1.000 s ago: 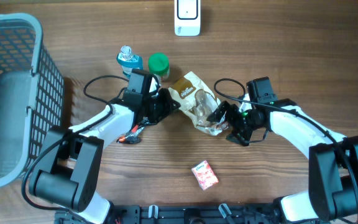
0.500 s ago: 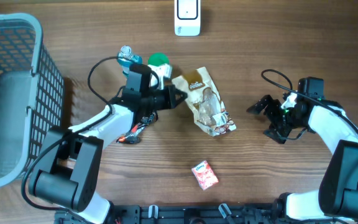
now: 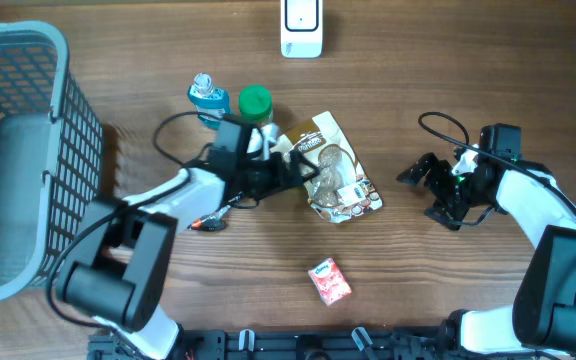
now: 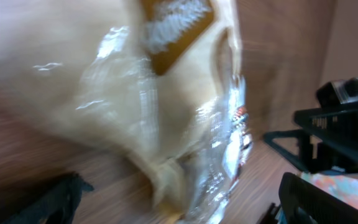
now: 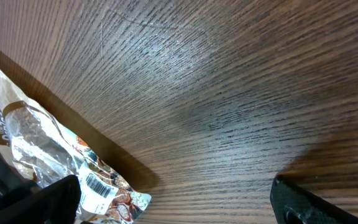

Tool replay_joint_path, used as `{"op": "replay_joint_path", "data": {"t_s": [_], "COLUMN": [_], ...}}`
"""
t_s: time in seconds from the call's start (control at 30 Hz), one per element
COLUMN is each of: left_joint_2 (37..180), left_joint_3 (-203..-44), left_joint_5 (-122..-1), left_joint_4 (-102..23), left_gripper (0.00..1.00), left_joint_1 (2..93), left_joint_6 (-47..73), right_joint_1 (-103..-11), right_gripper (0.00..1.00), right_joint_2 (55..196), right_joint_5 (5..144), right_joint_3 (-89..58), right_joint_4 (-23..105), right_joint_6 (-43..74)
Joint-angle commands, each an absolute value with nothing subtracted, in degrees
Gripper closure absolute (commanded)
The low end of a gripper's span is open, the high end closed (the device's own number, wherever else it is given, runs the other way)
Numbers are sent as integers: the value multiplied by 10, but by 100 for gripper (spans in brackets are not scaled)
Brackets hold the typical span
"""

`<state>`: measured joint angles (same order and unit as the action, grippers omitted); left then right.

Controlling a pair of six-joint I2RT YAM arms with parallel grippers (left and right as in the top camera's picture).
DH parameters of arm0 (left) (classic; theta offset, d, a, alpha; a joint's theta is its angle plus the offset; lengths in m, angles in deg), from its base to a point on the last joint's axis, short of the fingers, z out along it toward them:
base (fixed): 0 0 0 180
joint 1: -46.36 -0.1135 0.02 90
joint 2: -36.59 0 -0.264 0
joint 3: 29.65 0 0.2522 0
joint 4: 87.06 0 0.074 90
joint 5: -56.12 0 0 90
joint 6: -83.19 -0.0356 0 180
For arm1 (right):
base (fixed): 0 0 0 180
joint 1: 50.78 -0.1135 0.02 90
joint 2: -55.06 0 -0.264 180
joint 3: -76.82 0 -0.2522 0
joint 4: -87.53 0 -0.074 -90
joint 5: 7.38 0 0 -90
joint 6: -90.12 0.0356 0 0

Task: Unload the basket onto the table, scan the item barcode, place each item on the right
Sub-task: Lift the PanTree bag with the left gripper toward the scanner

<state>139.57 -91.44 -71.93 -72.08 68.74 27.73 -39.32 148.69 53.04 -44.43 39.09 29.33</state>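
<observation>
- My left gripper (image 3: 296,170) has its fingers spread wide at the left edge of the snack bag (image 3: 340,182). The left wrist view is badly blurred, so I cannot tell whether either finger touches the plastic.
- The bag lies on the table (image 3: 448,80) just ahead of that gripper, its brown label end towards the far side and its clear crinkled end towards me.
- My right gripper (image 3: 423,192) is also wide open with nothing between its fingers, hanging over bare wood to the right of the bag and apart from it.
- From the right wrist camera I can see the barcode (image 5: 95,185) on the bag's near corner, facing up.
- The scanner (image 3: 301,28) sits at the far edge of the table, well apart from the bag.
- A blue bottle (image 3: 206,98) and a green-capped bottle (image 3: 256,102) stand just behind my left arm.
- A small red packet (image 3: 329,281) lies near my edge, and the grey basket (image 3: 63,60) is at far left.
</observation>
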Motion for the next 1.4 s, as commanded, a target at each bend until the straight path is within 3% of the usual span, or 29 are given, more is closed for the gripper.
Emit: {"op": "replay_joint_path", "data": {"t_s": [0.0,0.07,0.1,0.17,0.23,0.37,0.53,0.9,1.2,1.37], "left_joint_2": [1471,1508,1515,1523,1534,1537,1514,1433,1204,1083], "left_joint_3": [-912,-912,-912,-912,-912,-912,-912,-912,-912,-912], "left_joint_5": [-703,-704,-704,-696,-693,-694,-782,-821,-846,-935], "left_joint_4": [-791,-834,-844,-852,-854,-867,-1026,-1033,-914,-914], "left_gripper": [0,0,6,63,94,96,96,96,96,96], "left_joint_1": [718,717,717,717,717,719,702,674,626,549], "left_joint_6": [386,432,439,458,478,479,475,411,388,419], "right_joint_1": [-379,-379,-379,-379,-379,-379,-379,-379,-379,-379], "right_gripper": [0,0,0,0,0,0,0,0,0,0], "right_joint_2": [1534,1534,1534,1534,1534,1534,1534,1534,1534,1534], "right_joint_5": [671,671,671,671,671,671,671,671,671,671], "right_joint_3": [-479,-479,-479,-479,-479,-479,-479,-479,-479,-480], "right_joint_4": [396,396,396,396,396,397,398,404,402,402], "right_joint_6": [255,248,244,245,242,241,230,228,226,226]}}
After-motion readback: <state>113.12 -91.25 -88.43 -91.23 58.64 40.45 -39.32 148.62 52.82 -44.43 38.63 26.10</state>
